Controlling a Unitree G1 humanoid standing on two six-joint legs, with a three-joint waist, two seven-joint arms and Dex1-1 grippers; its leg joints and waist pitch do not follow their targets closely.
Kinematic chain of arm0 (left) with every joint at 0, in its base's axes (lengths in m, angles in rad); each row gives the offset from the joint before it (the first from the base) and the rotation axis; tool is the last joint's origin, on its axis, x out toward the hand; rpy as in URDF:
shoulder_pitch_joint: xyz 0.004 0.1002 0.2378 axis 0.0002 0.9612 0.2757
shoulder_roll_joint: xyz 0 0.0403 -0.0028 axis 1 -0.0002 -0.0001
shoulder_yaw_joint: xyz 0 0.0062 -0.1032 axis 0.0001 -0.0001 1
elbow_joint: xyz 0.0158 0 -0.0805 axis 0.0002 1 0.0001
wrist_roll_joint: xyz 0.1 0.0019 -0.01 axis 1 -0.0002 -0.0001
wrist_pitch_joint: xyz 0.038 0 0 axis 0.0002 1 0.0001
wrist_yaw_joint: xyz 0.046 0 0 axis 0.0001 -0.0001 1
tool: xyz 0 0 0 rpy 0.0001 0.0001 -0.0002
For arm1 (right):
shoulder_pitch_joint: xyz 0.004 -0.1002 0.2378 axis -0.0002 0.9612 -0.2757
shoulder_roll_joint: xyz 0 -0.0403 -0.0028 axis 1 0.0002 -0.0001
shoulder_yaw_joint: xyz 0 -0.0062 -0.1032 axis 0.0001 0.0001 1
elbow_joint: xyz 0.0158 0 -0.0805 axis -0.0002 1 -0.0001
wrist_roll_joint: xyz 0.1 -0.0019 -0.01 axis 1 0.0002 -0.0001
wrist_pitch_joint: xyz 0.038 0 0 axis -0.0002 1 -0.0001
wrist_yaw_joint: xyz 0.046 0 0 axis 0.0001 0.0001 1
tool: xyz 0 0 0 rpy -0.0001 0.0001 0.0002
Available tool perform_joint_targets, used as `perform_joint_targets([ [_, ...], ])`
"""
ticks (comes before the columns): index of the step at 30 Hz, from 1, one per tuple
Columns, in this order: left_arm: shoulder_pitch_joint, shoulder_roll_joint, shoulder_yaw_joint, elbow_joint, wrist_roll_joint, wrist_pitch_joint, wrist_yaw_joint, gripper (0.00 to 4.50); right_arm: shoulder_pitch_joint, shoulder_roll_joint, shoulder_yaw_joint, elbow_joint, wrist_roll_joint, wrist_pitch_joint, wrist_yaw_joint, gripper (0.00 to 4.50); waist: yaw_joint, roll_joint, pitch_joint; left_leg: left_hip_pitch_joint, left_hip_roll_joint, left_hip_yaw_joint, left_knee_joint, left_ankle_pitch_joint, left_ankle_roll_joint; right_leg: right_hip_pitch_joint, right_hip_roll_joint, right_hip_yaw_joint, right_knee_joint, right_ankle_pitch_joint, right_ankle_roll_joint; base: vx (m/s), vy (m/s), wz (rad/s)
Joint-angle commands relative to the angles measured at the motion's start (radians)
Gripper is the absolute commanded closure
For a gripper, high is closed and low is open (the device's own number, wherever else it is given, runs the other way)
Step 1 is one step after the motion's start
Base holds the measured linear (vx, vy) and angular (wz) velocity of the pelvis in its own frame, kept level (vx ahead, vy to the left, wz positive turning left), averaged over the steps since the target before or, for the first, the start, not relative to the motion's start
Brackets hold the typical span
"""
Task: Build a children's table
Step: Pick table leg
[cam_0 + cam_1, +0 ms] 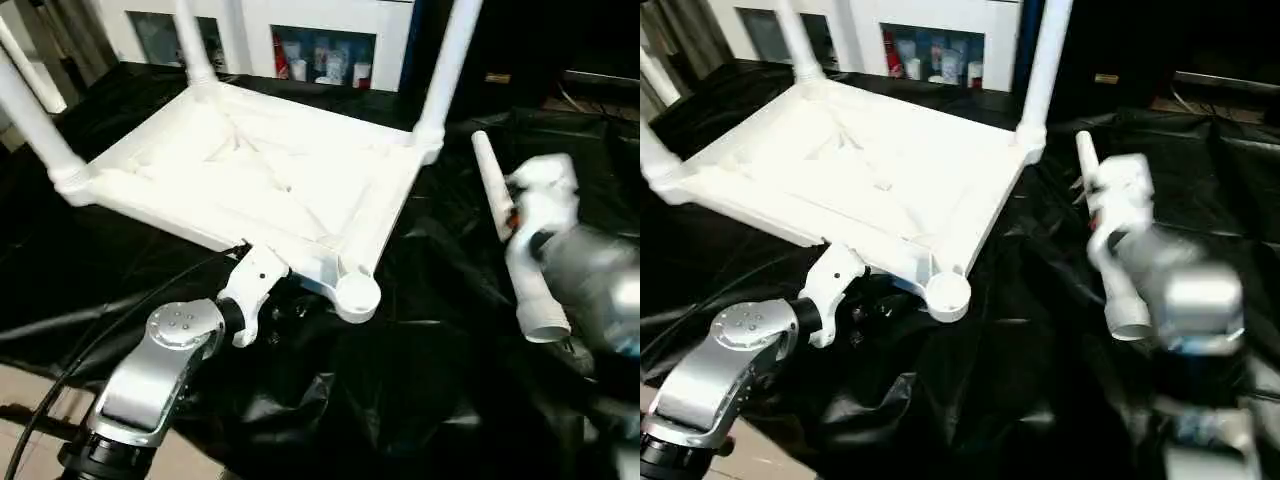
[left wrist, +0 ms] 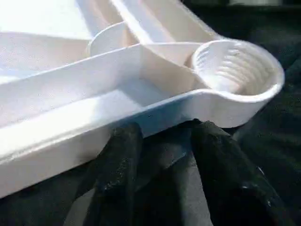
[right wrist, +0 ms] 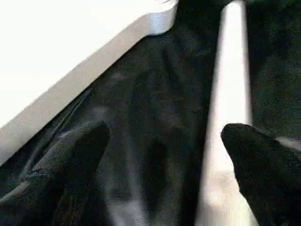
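The children's table lies upside down on the black cloth: its white tabletop [image 1: 250,170] shows the ribbed underside. Three white legs [image 1: 450,50] stand up from its far and left corners. The near corner socket [image 1: 357,293] is empty, and its threads show in the left wrist view [image 2: 235,70]. My left gripper [image 2: 162,129] is open, with both fingertips against the tabletop's near side wall beside that socket. A loose leg [image 1: 530,290] lies on the cloth to the right. My right gripper [image 3: 164,132] hangs wide open over it, and the leg [image 3: 230,70] runs along one finger.
Wrinkled black cloth [image 1: 400,400] covers the work table. Its front edge and the floor [image 1: 30,400] show at the lower left. A black cable [image 1: 120,320] loops past my left forearm. A white shelf with containers [image 1: 320,55] stands behind the table.
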Motion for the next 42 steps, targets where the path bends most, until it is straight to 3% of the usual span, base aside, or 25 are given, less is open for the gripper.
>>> perform_joint_targets([
  [1,-0.014,0.026,0.02,-0.08,-0.067,0.033,-0.059,2.44,-0.029,-0.037,-0.016,0.08,-0.012,0.037,-0.002,0.12,0.0,-0.008,-0.077,0.035,0.039,-0.023,-0.064,-0.311,-0.014,0.043,-0.042,0.038,-0.071,-0.391,-0.142,0.0,0.0,0.0],
  [3,-0.019,0.029,0.025,-0.102,-0.09,0.048,-0.076,2.44,-0.039,-0.05,-0.015,0.111,-0.011,0.055,0.003,0.12,0.0,-0.006,-0.078,0.033,0.039,-0.022,-0.062,-0.295,-0.012,0.047,-0.041,0.037,-0.067,-0.359,-0.161,0.0,0.0,0.0],
  [5,-0.036,0.036,0.029,-0.14,-0.127,0.064,-0.104,2.44,-0.053,-0.076,0.003,0.17,0.007,0.109,0.038,0.12,-0.001,-0.013,-0.08,0.03,0.038,-0.019,-0.058,-0.267,0.003,0.052,-0.04,0.038,-0.062,-0.316,-0.185,0.0,0.0,0.0],
  [7,-0.049,0.035,0.032,-0.153,-0.142,0.073,-0.111,2.44,-0.058,-0.089,0.019,0.195,0.017,0.143,0.063,0.12,0.001,-0.015,-0.082,0.029,0.038,-0.017,-0.053,-0.236,0.016,0.056,-0.041,0.039,-0.057,-0.28,-0.205,0.0,0.0,0.0],
  [12,-0.093,0.042,0.043,-0.176,-0.241,0.124,-0.17,2.16,-0.082,-0.114,0.063,0.295,0.03,0.19,0.105,0.0,0.003,-0.018,-0.083,0.027,0.037,-0.015,-0.049,-0.22,0.02,0.059,-0.042,0.04,-0.051,-0.294,-0.218,0.0,0.0,0.0],
  [15,-0.105,0.058,0.037,-0.19,-0.264,0.139,-0.191,1.99,-0.091,-0.126,0.088,0.344,0.017,0.201,0.108,0.0,0.003,-0.019,-0.083,0.029,0.037,-0.013,-0.048,-0.229,0.014,0.057,-0.04,0.04,-0.055,-0.329,-0.209,0.0,0.0,0.0],
  [16,-0.108,0.059,0.036,-0.191,-0.267,0.144,-0.192,1.84,-0.091,-0.126,0.088,0.352,0.014,0.201,0.107,0.3,0.004,-0.018,-0.083,0.03,0.038,-0.013,-0.047,-0.233,0.011,0.056,-0.041,0.041,-0.055,-0.337,-0.206,0.0,0.0,0.0],
  [22,-0.135,0.08,0.025,-0.186,-0.271,0.144,-0.201,1.45,-0.085,-0.14,0.103,0.389,0.011,0.192,0.129,0.69,0.008,-0.018,-0.083,0.033,0.039,-0.016,-0.049,-0.264,-0.009,0.056,-0.04,0.04,-0.058,-0.377,-0.179,0.0,0.0,0.0],
  [25,-0.144,0.091,0.021,-0.185,-0.283,0.151,-0.211,1.2,-0.084,-0.142,0.1,0.399,0.016,0.19,0.126,0.87,0.011,-0.01,-0.087,0.035,0.039,-0.016,-0.048,-0.263,-0.014,0.056,-0.04,0.04,-0.057,-0.372,-0.18,0.0,0.0,0.0],
  [29,-0.159,0.098,0.013,-0.179,-0.295,0.153,-0.214,0.87,-0.078,-0.145,0.097,0.408,0.018,0.187,0.13,1.29,0.012,-0.014,-0.091,0.033,0.038,-0.016,-0.045,-0.26,-0.015,0.058,-0.038,0.039,-0.054,-0.349,-0.188,0.0,0.0,0.0],
  [31,-0.176,0.093,0.009,-0.165,-0.297,0.15,-0.217,0.84,-0.071,-0.144,0.074,0.415,0.023,0.187,0.123,1.36,0.011,-0.024,-0.099,0.032,0.038,-0.015,-0.042,-0.246,-0.012,0.063,-0.04,0.038,-0.051,-0.349,-0.189,0.0,0.0,0.0],
  [34,-0.188,0.091,0.017,-0.144,-0.301,0.14,-0.218,0.46,-0.073,-0.138,0.048,0.437,0.022,0.175,0.104,1.73,0.011,-0.016,-0.103,0.032,0.038,-0.014,-0.038,-0.235,-0.014,0.061,-0.038,0.039,-0.047,-0.332,-0.199,0.0,0.0,0.0],
  [37,-0.197,0.086,0.015,-0.122,-0.302,0.133,-0.207,0.31,-0.073,-0.134,0.022,0.456,0.022,0.16,0.086,2.04,0.011,-0.019,-0.103,0.032,0.036,-0.013,-0.034,-0.266,-0.022,0.059,-0.039,0.039,-0.048,-0.358,-0.196,0.0,0.0,0.0],
  [39,-0.212,0.075,0.013,-0.096,-0.295,0.127,-0.19,0.05,-0.075,-0.126,-0.036,0.467,0.032,0.15,0.056,2.1,0.012,-0.026,-0.107,0.033,0.034,-0.012,-0.031,-0.276,-0.025,0.057,-0.039,0.039,-0.05,-0.391,-0.184,0.0,0.0,0.0],
  [42,-0.221,0.059,0.026,-0.081,-0.307,0.128,-0.184,0.01,-0.081,-0.115,-0.087,0.471,0.042,0.143,0.03,2.48,0.013,-0.025,-0.109,0.033,0.033,-0.013,-0.029,-0.272,-0.026,0.057,-0.041,0.039,-0.054,-0.431,-0.161,0.0,0.0,0.0],
])
